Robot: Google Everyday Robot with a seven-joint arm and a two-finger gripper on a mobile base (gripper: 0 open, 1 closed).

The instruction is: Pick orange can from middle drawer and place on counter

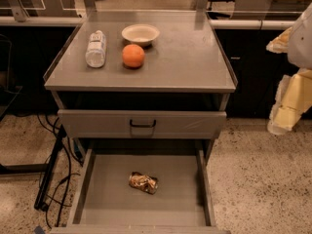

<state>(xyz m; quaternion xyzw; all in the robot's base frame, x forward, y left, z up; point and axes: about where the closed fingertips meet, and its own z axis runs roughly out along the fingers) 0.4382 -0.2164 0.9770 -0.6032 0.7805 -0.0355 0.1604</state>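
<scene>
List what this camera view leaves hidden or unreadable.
Gripper, at the right edge beside the counter: partly cut off by the frame.
Orange can on the middle drawer floor: its print too small to read.
Middle drawer front: cut off by the bottom edge.
Bottle label: too small.

Cream-yellow gripper (286, 112) at right edge, below white rounded arm (303, 38)

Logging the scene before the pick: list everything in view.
counter: one, grey, cabinet top
bottle: one, clear, lying on counter, left
bowl: one, cream, counter rear
orange: one, orange, counter, before the bowl
closed drawer: one, grey, under the counter
open drawer: one, grey, pulled out below
can: one, brown-gold, on open drawer's floor
cables: several, black, floor left
end effector: one, pale yellow, right edge, apart from the cabinet
</scene>
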